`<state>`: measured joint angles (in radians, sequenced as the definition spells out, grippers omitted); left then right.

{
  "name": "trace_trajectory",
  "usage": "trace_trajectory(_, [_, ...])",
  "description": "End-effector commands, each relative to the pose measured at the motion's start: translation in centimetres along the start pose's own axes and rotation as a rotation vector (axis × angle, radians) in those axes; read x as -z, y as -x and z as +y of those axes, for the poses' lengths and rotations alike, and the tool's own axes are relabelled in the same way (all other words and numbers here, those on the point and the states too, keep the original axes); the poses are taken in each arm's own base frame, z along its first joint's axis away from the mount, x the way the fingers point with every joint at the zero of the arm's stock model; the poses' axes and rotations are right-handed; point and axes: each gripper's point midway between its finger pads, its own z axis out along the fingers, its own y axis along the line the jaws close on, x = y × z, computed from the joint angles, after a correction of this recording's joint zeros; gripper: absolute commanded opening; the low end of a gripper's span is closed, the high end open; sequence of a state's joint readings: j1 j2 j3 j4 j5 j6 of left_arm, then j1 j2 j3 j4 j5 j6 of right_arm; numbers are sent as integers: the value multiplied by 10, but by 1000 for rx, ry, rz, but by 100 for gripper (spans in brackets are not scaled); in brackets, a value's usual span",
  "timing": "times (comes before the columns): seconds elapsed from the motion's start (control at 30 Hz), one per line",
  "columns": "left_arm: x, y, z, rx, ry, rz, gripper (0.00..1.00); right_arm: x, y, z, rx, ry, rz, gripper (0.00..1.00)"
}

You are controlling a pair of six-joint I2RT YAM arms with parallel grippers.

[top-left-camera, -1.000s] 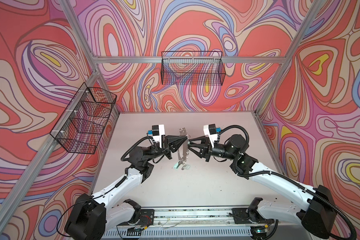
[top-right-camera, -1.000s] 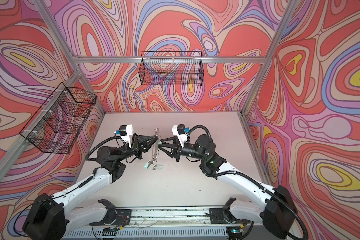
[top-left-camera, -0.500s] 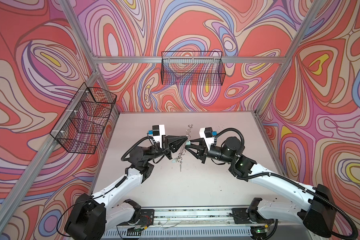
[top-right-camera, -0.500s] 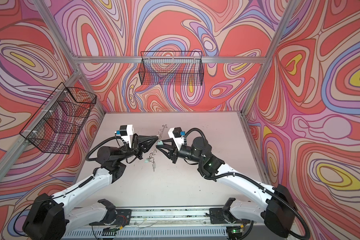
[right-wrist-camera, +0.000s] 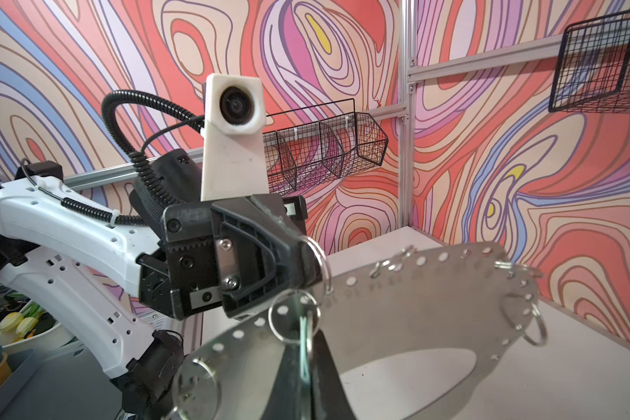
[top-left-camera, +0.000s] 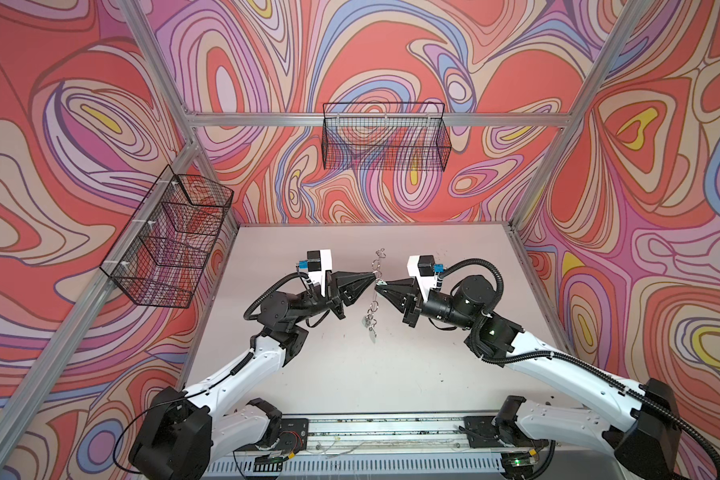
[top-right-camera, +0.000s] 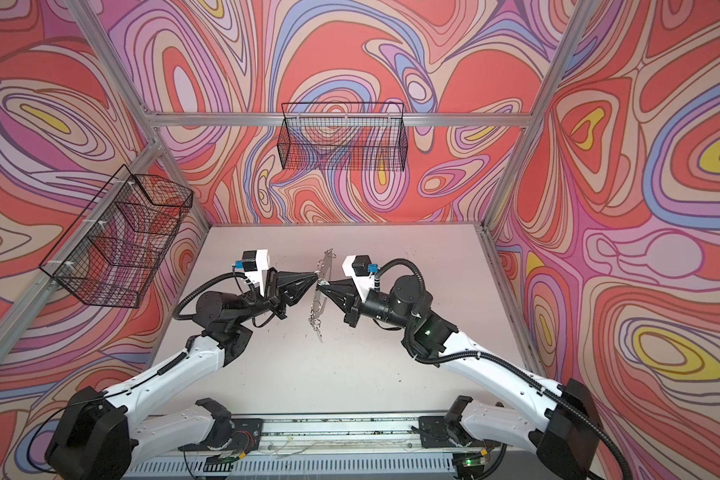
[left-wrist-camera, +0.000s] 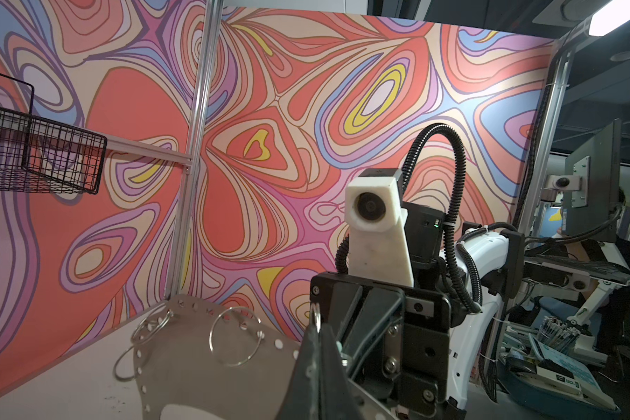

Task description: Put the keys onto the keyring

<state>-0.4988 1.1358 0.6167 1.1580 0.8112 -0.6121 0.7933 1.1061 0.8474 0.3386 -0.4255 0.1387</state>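
Tightly closed fingers [top-left-camera: 356,281], left on keyring [right-wrist-camera: 415,309], right on key tag

1. The keyring [right-wrist-camera: 415,309], a grey perforated plate, spans the foreground; the pale table [right-wrist-camera: 579,381] shows through its oval hole.
2. At the plate's ten o'clock, the left gripper [right-wrist-camera: 308,263] is clamped on a wire ring [right-wrist-camera: 323,267] threaded through the rim.
3. At eight o'clock, the right gripper [right-wrist-camera: 305,358] is pinched together on a mint-green tag [right-wrist-camera: 303,345] seen edge-on, with a small ring [right-wrist-camera: 271,320] at its tip.
4. Wire loops hang off the rim at twelve [right-wrist-camera: 393,262], two [right-wrist-camera: 513,267] and three o'clock [right-wrist-camera: 531,327].
5. Black wire baskets hang on the patterned walls, at eleven [right-wrist-camera: 324,152] and one o'clock [right-wrist-camera: 604,62].
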Motion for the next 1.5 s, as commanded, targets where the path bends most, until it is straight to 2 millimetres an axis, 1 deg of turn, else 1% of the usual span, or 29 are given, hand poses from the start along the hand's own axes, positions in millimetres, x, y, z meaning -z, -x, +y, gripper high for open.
trace_trajectory(0.0, [-2,15,-15,-59,-46,-29,0,3,1,2,35,-10,29,0])
trace_trajectory(0.13, [-1,12,-15,-59,-44,-19,0,3,4,-1,47,-30,47,0])
trace_trajectory(0.43, [2,4,-15,-64,-30,27,0,12,13,-11,84,-112,34,0])
trace_trajectory(0.7, [2,-7,-14,-56,-28,81,0,11,22,-12,115,-122,44,0])
trace_trajectory(0.87, [1,-3,-16,-62,-31,64,0,7,17,-13,121,-113,74,0])
trace_trajectory(1.1, [2,15,-18,-90,-12,-7,0,3,0,-10,101,-74,121,0])
trace_trajectory(1.27, [0,18,-19,-89,-21,-14,0,-1,-11,-7,91,-43,166,0])
trace_trajectory(1.37, [-1,15,-21,-77,-42,-4,0,-2,-8,-10,96,-56,160,0])
trace_trajectory(1.47, [0,13,-21,-74,-42,-1,0,1,-4,-16,102,-98,146,0])
